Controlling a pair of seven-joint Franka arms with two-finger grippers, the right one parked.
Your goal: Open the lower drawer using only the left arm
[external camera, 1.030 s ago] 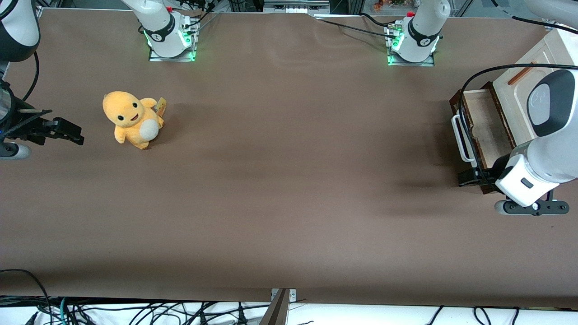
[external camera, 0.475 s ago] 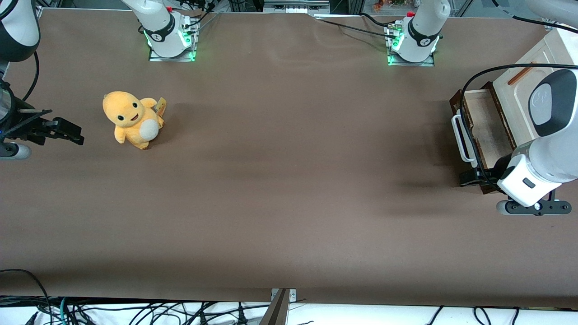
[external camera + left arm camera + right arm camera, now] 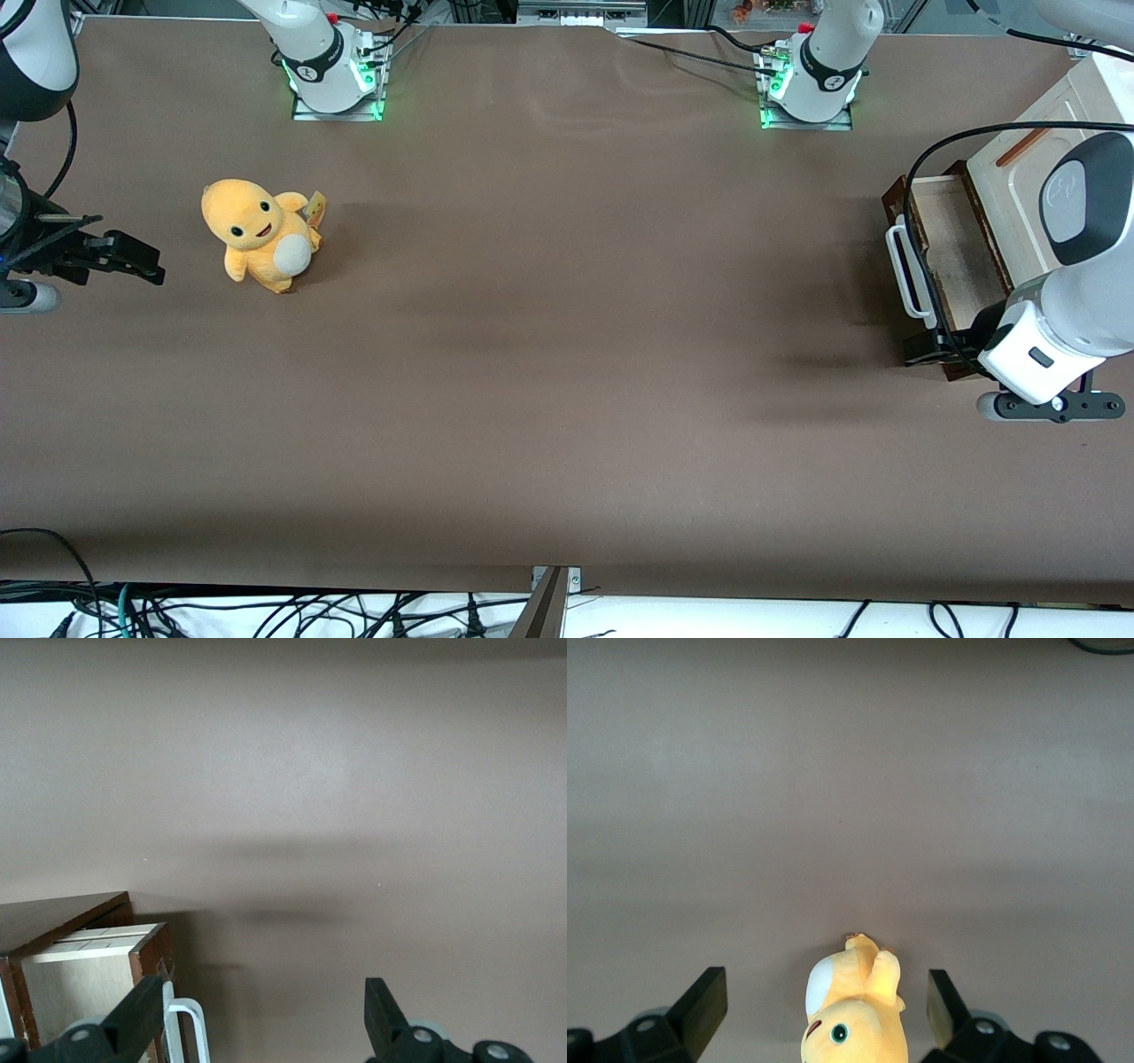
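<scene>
The lower drawer point(image 3: 955, 252) stands pulled out from the cabinet, showing its pale beige inside, its dark brown front and its white loop handle point(image 3: 902, 266). The left arm point(image 3: 1076, 257) reaches over the cabinet. Its black gripper point(image 3: 926, 348) hangs high above the table at the drawer's corner nearest the front camera, just off the end of the handle. In the left wrist view the gripper point(image 3: 263, 1028) is open wide with bare table between the fingers. The handle point(image 3: 197, 1028) and the drawer point(image 3: 80, 988) lie close beside one finger point(image 3: 137, 1020).
The cream cabinet point(image 3: 1054, 133) with an orange-brown bar handle point(image 3: 1021, 147) stands at the working arm's end of the table. A yellow plush toy point(image 3: 257, 232) sits toward the parked arm's end and also shows in the right wrist view point(image 3: 855, 1014).
The left arm and its gripper have drifted very slightly toward the working arm's end. The drawer stays pulled out by the same amount.
</scene>
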